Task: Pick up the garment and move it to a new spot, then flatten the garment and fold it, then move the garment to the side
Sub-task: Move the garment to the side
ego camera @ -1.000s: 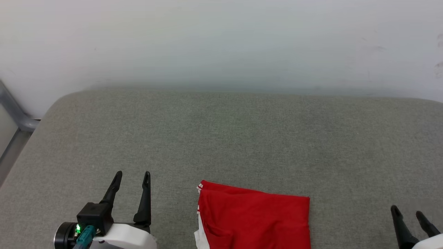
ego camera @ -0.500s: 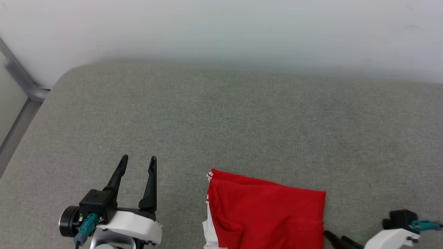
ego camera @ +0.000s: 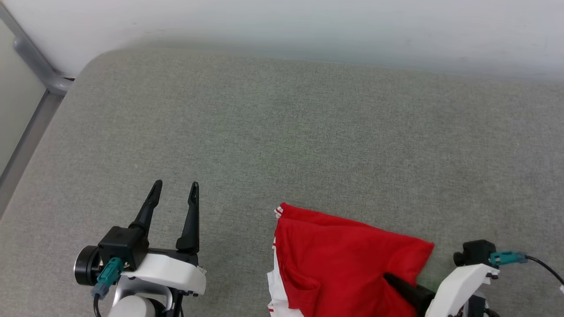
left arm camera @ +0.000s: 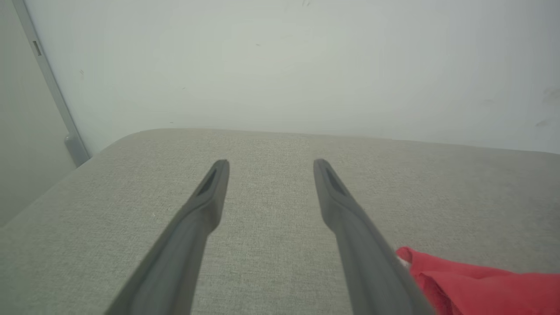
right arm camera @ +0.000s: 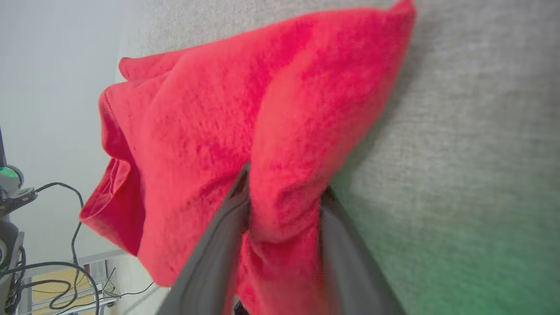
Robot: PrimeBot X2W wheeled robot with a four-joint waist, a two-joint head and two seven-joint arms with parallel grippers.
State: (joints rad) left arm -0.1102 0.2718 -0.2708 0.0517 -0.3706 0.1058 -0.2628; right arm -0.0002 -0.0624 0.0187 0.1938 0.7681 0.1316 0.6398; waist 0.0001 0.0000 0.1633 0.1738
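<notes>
The garment (ego camera: 343, 259), a folded bright red shirt with a white sleeve (ego camera: 274, 293) showing at its left edge, lies near the front of the grey cushion (ego camera: 282, 132). My right gripper (ego camera: 392, 279) comes in from the lower right, shut on the garment's right edge. In the right wrist view a bunch of the red garment (right arm camera: 210, 131) sits pinched between the right gripper's (right arm camera: 284, 192) two fingers, and that side still rests on the cushion. My left gripper (ego camera: 175, 185) stands open to the left of the shirt, apart from it. In the left wrist view the left gripper (left arm camera: 269, 164) holds nothing, and the garment (left arm camera: 481, 284) peeks in at the lower right.
A pale wall (ego camera: 282, 22) runs along the cushion's far edge. A grey metal rail (ego camera: 39, 66) stands at the far left corner. Cables and a low shelf (right arm camera: 52, 280) show beyond the cushion in the right wrist view. Bare cushion stretches behind and to both sides of the shirt.
The head camera has tilted down. My right gripper swung from pointing up at the lower right to reaching left, then shut on the garment's right edge. The left gripper stayed open.
</notes>
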